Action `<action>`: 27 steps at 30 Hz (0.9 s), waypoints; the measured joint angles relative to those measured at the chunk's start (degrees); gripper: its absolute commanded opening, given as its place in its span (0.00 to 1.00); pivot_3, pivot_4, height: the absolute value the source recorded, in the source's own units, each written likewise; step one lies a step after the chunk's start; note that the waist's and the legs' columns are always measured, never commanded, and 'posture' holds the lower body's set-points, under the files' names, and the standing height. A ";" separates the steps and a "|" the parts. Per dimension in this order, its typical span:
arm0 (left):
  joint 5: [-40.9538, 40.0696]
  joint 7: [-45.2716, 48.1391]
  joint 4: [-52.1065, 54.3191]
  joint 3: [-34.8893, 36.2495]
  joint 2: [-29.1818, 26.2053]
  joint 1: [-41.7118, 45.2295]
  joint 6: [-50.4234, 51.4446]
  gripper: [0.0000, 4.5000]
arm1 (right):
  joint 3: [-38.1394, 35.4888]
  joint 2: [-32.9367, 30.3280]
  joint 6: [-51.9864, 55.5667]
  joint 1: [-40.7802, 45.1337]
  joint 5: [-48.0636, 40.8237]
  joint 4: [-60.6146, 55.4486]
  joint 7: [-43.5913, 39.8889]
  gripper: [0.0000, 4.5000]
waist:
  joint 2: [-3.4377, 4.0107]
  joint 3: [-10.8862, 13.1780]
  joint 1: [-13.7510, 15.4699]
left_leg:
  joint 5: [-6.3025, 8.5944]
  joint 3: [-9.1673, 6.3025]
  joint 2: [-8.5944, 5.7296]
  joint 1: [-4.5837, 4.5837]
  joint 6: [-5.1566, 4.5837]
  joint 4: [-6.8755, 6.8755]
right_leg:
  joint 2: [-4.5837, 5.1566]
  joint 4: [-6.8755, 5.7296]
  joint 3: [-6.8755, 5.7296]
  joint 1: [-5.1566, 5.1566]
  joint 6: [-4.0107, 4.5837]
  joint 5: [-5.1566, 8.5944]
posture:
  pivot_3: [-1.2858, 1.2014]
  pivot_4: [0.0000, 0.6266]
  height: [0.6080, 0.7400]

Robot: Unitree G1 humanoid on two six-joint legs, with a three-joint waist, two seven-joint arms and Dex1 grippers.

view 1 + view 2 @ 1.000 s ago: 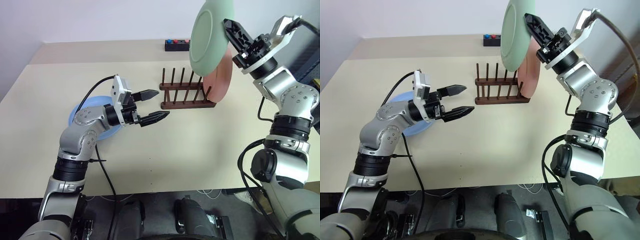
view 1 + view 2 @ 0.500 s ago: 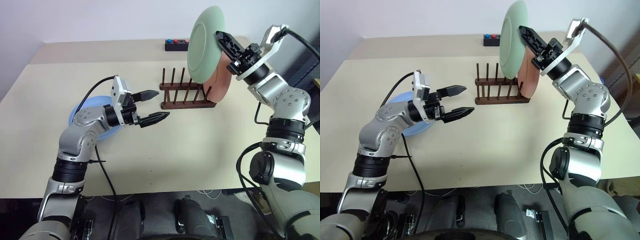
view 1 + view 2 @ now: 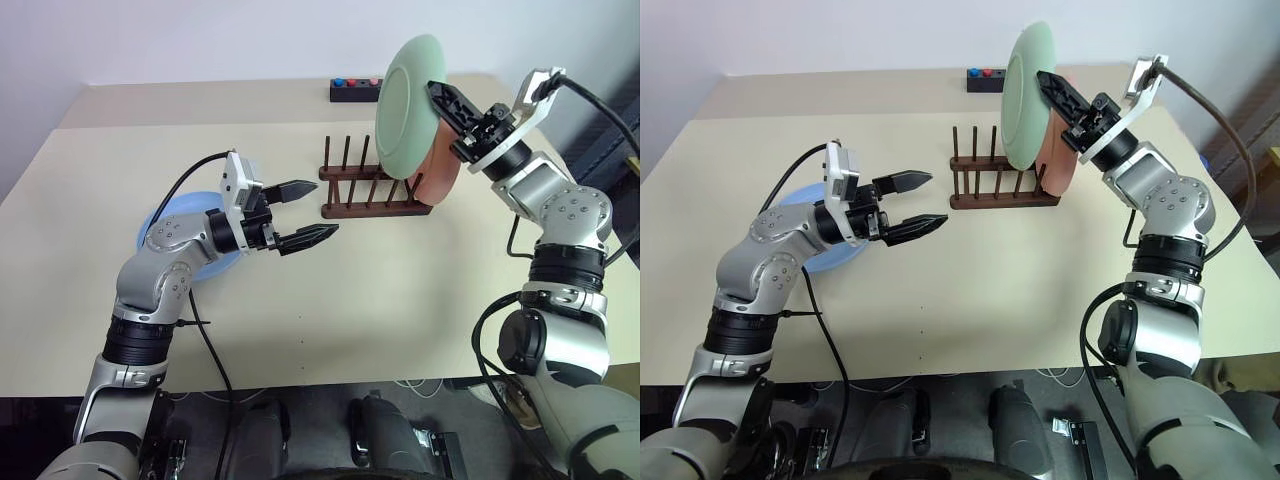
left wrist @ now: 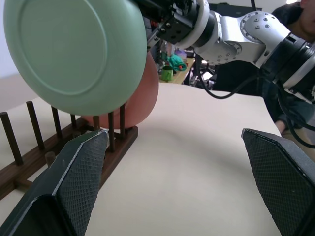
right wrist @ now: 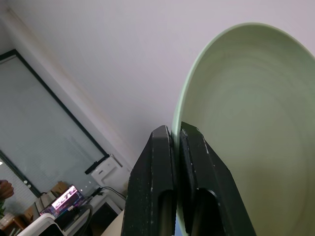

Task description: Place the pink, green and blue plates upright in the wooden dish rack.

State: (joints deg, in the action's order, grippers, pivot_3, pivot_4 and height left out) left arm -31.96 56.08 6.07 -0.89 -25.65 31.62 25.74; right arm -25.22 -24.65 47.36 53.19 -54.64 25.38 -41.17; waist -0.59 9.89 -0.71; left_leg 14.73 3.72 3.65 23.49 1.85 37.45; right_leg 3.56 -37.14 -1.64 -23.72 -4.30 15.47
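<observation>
Three plates in play on a beige tabletop [image 3: 400, 300]. Pink plate [image 3: 445, 172] already upright in the right end of the wooden dish rack [image 3: 372, 185], upper centre of the left eye view. Green plate [image 3: 405, 92] held in the air just above the rack, overlapping the pink plate, pinched at its upper right rim by the right gripper [image 3: 447, 103], fingers shut tight on the edge. Plate nearly on edge, its flat face turned toward the left of the frame, top leaning slightly right, lower rim pointing down at the pegs. Blue plate [image 3: 165, 225] lying flat on the tabletop at centre left, partly hidden behind the left arm. Left gripper [image 3: 318, 210] hovering level over the tabletop just left of the rack, fingers spread wide, holding nothing, pointing toward the rack.

Probably stiff and light, likely smooth plastic, so slippery at the rim and prone to swing in a narrow pinch. Best held at the rim, as now, with the opposite edge free to drop between two pegs. Long axis of the rack running left to right, so each plate set crosswise to it, face toward a rack end.
</observation>
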 measured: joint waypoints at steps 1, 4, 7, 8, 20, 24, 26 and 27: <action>0.00 0.01 0.00 0.00 0.00 0.00 0.00 1.00 | 0.00 0.01 0.00 0.00 0.03 0.00 -0.03 0.02 | 0.00 0.00 0.00 | 0.00 0.00 0.00 0.00 0.00 0.00 | 0.00 0.00 0.00 0.00 0.00 0.00 | 0.52 0.24 1.00; 0.00 0.01 0.00 0.00 -0.05 0.00 0.01 1.00 | 0.04 0.10 -0.02 -0.19 0.32 0.00 -0.21 0.02 | 0.00 0.00 0.01 | 0.00 0.00 0.00 0.00 0.00 0.00 | 0.00 0.00 0.00 0.00 0.00 0.00 | 0.52 0.24 1.00; 0.00 0.01 0.00 0.00 -0.10 0.00 0.01 1.00 | 0.34 0.45 -0.06 -0.75 0.85 0.22 -0.24 0.02 | 0.00 0.00 0.02 | 0.00 0.00 0.00 0.00 0.00 0.00 | 0.00 0.00 0.00 0.00 0.00 0.00 | 0.52 0.24 1.00; 0.00 0.01 0.00 0.00 -0.10 0.00 0.01 1.00 | 0.50 0.60 -0.06 -0.85 1.16 0.36 -0.24 0.02 | 0.00 0.00 0.00 | 0.00 0.00 0.00 0.00 0.00 0.00 | 0.00 0.00 0.00 0.00 0.00 0.00 | 0.52 0.24 1.00; -0.01 0.00 0.03 0.00 -0.12 -0.02 0.08 1.00 | 0.87 1.01 -0.54 -0.98 3.46 2.10 -0.24 0.02 | 0.00 0.00 0.00 | 0.00 0.00 0.00 0.00 0.00 -0.01 | 0.00 0.01 0.00 0.00 0.00 0.00 | 0.52 0.24 1.00; -0.01 0.00 0.03 0.00 -0.12 -0.02 0.08 1.00 | 0.96 1.16 -1.14 -0.98 4.05 2.43 -0.23 0.02 | 0.00 0.00 0.00 | 0.00 0.00 0.00 0.00 0.00 -0.01 | 0.00 0.01 0.00 0.00 0.00 0.00 | 0.52 0.24 1.00; -0.01 -0.04 0.04 0.00 -0.11 -0.02 0.08 1.00 | 0.97 1.23 -1.21 -1.10 4.27 2.56 -0.23 0.02 | 0.00 0.00 0.01 | 0.00 0.00 0.00 0.00 0.00 -0.02 | 0.00 0.01 0.00 0.00 0.00 0.00 | 0.52 0.24 1.00; -0.01 -0.07 0.04 -0.01 -0.11 -0.02 0.08 1.00 | 0.98 1.25 -1.35 -1.27 4.39 2.56 -0.23 0.02 | 0.00 0.00 0.01 | 0.00 0.00 0.00 0.00 0.00 -0.02 | 0.00 0.01 0.00 0.00 0.00 0.00 | 0.52 0.24 1.00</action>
State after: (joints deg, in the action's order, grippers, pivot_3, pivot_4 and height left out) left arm -31.97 56.01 6.11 -0.90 -25.77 31.60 25.82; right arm -24.25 -23.41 46.01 51.92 -50.25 27.94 -41.40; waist -0.59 9.89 -0.70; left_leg 14.73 3.72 3.65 23.49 1.85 37.43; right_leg 3.56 -37.13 -1.64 -23.73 -4.30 15.47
